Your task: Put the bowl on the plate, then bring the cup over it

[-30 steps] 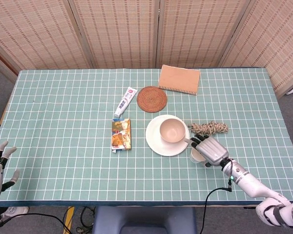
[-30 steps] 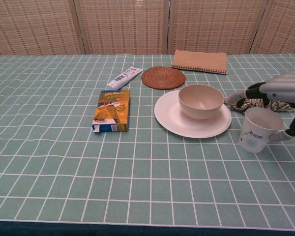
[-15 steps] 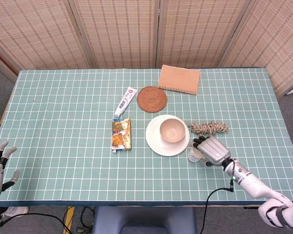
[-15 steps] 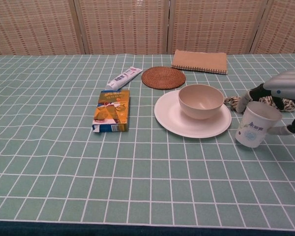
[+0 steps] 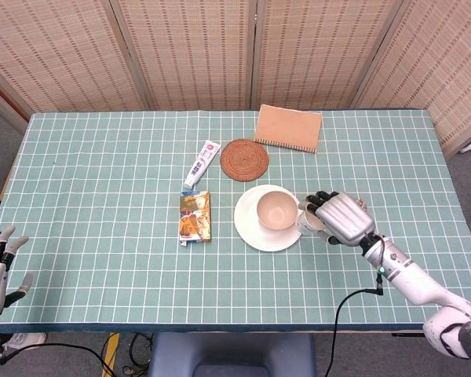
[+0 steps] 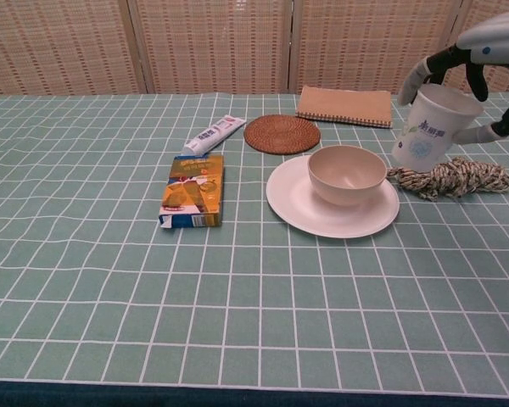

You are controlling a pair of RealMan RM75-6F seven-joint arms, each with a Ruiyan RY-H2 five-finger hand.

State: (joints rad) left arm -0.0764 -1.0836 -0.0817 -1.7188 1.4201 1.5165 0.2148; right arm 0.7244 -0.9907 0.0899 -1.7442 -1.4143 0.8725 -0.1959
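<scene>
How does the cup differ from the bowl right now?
The cup is held in the air by the right hand, tipped away from the plate; the bowl sits upright on the plate. The cup is tall, white and printed; the bowl is low, wide and plain cream. Both look empty.

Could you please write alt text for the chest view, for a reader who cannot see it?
The robot's right hand holds a white cup in the air, just right of a beige bowl sitting on a white plate. Behind lie a rope bundle, round coaster and notebook.
</scene>
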